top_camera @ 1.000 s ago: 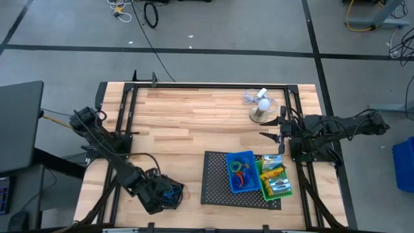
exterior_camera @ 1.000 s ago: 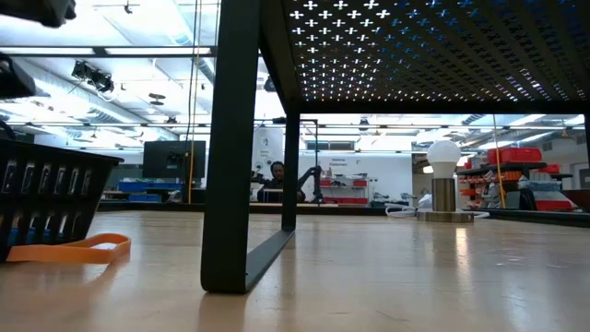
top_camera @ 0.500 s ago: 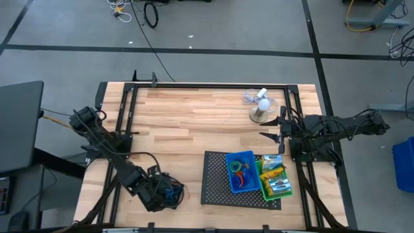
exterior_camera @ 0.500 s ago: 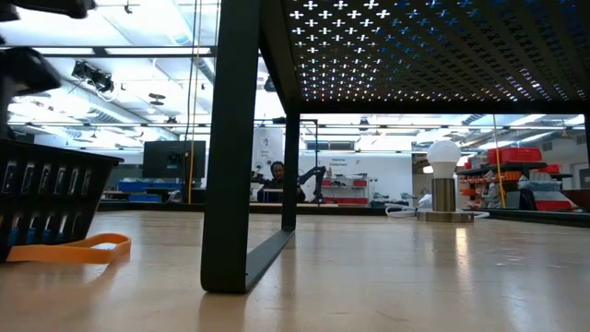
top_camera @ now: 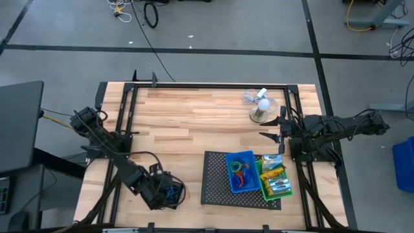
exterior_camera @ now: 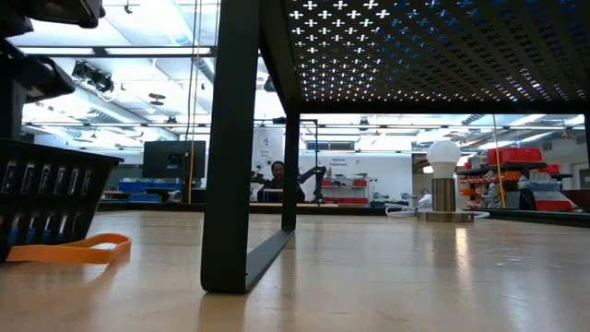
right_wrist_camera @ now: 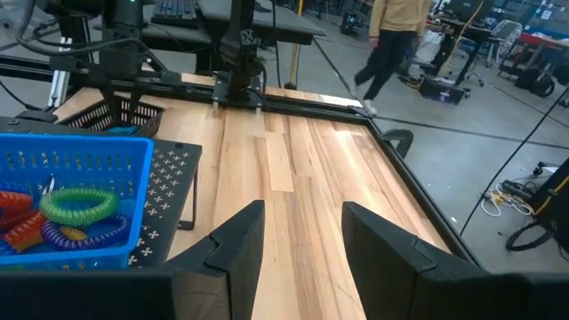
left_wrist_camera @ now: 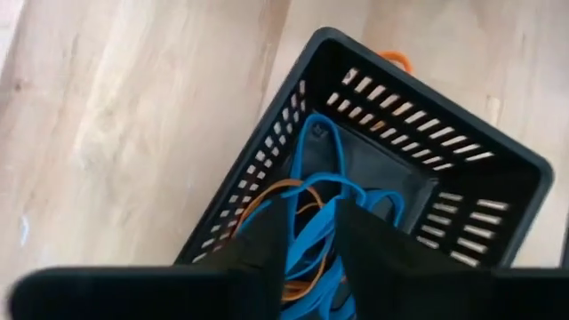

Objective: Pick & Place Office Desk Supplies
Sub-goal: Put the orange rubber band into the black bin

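Left wrist view: the left gripper (left_wrist_camera: 309, 240) hangs over the black bin (left_wrist_camera: 462, 160) near the tabletop's (top_camera: 194, 116) front left edge, fingers slightly apart around blue rubber-band loops (left_wrist_camera: 316, 233), while the right gripper (right_wrist_camera: 300, 240) waits spread over open wood.

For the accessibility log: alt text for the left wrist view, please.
The left gripper hangs over a black bin on the wooden table, a blue band between its fingers. More blue and orange bands lie inside.
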Controlling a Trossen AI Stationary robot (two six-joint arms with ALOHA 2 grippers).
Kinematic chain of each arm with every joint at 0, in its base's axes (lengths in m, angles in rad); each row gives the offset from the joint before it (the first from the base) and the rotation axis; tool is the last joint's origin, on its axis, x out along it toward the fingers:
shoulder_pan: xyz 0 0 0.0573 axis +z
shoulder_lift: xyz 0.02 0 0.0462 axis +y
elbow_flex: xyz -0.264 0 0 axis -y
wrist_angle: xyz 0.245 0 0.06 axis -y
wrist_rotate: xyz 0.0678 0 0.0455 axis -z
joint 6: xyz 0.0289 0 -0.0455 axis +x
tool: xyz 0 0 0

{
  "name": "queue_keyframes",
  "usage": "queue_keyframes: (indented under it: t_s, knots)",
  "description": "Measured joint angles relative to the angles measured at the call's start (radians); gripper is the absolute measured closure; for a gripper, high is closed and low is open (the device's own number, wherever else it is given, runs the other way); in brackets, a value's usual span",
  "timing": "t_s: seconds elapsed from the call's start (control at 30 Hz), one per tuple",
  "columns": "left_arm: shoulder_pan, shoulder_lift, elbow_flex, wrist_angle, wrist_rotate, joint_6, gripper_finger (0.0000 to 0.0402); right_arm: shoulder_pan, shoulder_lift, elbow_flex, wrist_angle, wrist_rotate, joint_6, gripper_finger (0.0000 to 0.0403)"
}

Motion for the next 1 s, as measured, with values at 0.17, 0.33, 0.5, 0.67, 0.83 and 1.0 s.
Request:
queue_keyframes:
  t_s: [0.17,0.33,0.5,0.67,0.83,1.0]
  knots:
    - [0.012,0.005,0.0,-0.005,-0.009,0.021,0.0382,0.0,0.0,0.0,0.0,0.0,0.0,0.0242]
    - [0.023,0.024,-0.003,-0.001,0.014,0.037,0.0397,0.0,0.0,0.0,0.0,0.0,0.0,0.0242]
    - [0.027,0.061,-0.027,0.049,0.063,0.038,0.0398,0.0,0.0,0.0,0.0,0.0,0.006,0.0242]
    - [0.042,0.079,-0.052,0.032,0.051,-0.011,0.0399,0.0,0.0,0.0,0.0,0.0,0.005,0.0242]
    - [0.054,0.079,-0.089,-0.018,0.03,-0.082,0.0399,0.0,0.0,0.0,0.0,0.0,0.008,0.0242]
    - [0.073,0.078,-0.097,-0.068,-0.024,-0.084,0.04,0.0,0.0,0.0,0.0,0.0,0.007,0.0242]
